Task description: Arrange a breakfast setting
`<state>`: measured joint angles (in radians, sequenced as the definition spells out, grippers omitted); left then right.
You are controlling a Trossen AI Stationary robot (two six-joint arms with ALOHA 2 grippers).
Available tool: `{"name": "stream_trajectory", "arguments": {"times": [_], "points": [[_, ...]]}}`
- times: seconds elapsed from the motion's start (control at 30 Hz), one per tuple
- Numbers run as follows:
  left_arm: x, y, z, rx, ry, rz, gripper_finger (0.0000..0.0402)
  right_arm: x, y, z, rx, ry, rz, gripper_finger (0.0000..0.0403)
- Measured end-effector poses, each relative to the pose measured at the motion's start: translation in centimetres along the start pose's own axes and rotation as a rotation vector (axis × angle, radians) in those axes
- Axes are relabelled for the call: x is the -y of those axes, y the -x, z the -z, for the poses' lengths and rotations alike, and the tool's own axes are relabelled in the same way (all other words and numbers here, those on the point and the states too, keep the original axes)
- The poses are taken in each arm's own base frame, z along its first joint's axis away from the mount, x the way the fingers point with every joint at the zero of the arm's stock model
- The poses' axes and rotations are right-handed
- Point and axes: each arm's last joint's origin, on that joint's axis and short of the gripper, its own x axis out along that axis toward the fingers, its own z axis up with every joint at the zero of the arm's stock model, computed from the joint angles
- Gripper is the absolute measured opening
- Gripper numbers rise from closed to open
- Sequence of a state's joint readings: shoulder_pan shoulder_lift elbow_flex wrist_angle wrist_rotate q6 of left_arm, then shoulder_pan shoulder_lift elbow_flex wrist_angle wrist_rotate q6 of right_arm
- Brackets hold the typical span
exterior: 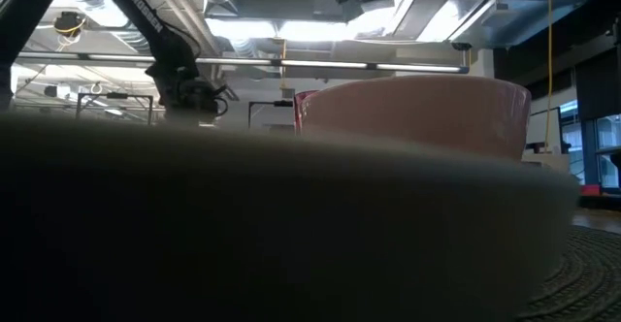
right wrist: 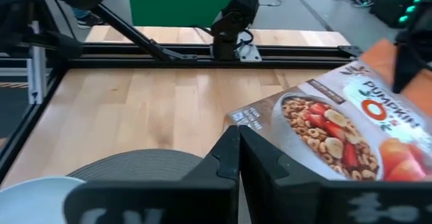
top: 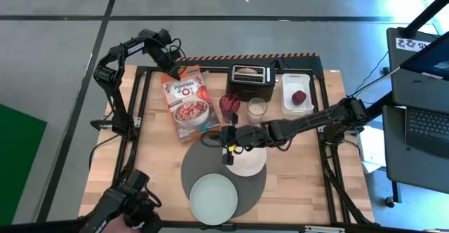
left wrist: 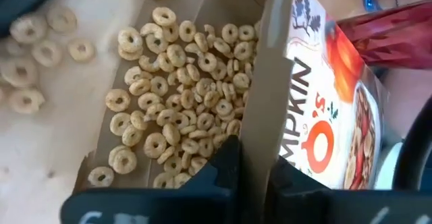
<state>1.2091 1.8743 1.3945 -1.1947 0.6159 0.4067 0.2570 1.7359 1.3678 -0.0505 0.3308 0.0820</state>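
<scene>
Left hand (top: 170, 70) is up at the desk's (top: 302, 180) far-left part, at the top end of the cereal box (top: 188, 101). In the left wrist view its fingers (left wrist: 229, 163) are clamped on an open flap of the box (left wrist: 270, 75), w/ loose cereal rings (left wrist: 182, 96) inside the opened top and a few spilled on the wood beside it. Box is tilted, its top end held up off the desk, picture side up, just left of the toaster (top: 252, 80).

Right hand (top: 228, 149) reaches in from the right to mid-desk, above the far rim of the bowl (top: 247, 159). Right wrist view shows its fingers (right wrist: 233, 160) pressed together w/ nothing seen between them; can't tell if the spoon is there, no spoon made out anywhere.

Mat (top: 193, 166) sits front-centre on the desk. Bowl is on its far-right part, overhanging the edge a bit. Plate (top: 213, 198) is on its near part, sticking out past the near edge, close to the bowl but apart. In the low view the plate rim (exterior: 291, 225) fills most of the frame, bowl (exterior: 417, 113) behind it, mat weave (exterior: 592, 273) at lower right.

Behind the mat: a glass (top: 257, 108) of pale liquid, a red item (top: 230, 105) left of it, white tray (top: 298, 92) w/ sth dark red on it at far right
</scene>
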Motion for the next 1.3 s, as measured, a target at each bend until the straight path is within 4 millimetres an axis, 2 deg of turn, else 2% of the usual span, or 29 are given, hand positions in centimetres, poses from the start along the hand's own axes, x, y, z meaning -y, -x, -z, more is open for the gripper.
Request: {"name": "stream_trajectory", "arguments": {"times": [0.17,0.33,0.57,0.83,1.03,1.3], "points": [[1.1,0.8,0.6,-0.024,-0.022,-0.029,0.0002,-0.4,0.2,0.0,0.004,-0.01,0.026,0.0016],[3.8,2.7,1.3,0.012,-0.103,-0.136,0.0001,-0.8,0.3,0.1,0.007,-0.005,0.034,0.0008],[9.0,6.2,3.5,0.134,-0.178,-0.244,0.0001,-0.8,0.3,0.1,0.006,-0.005,0.029,0.001],[16.3,9.5,7.7,0.376,-0.212,-0.313,0.0,-0.8,0.3,0.1,0.006,-0.005,0.027,0.0008],[20.7,9.4,10.4,0.434,-0.271,-0.328,0.0,-0.8,0.3,0.1,0.006,0.014,0.028,0.0009],[24.5,7.3,11.2,0.456,-0.264,-0.3,0.0,-0.9,0.3,0.1,0.003,0.016,-0.001,0.0013]]}}
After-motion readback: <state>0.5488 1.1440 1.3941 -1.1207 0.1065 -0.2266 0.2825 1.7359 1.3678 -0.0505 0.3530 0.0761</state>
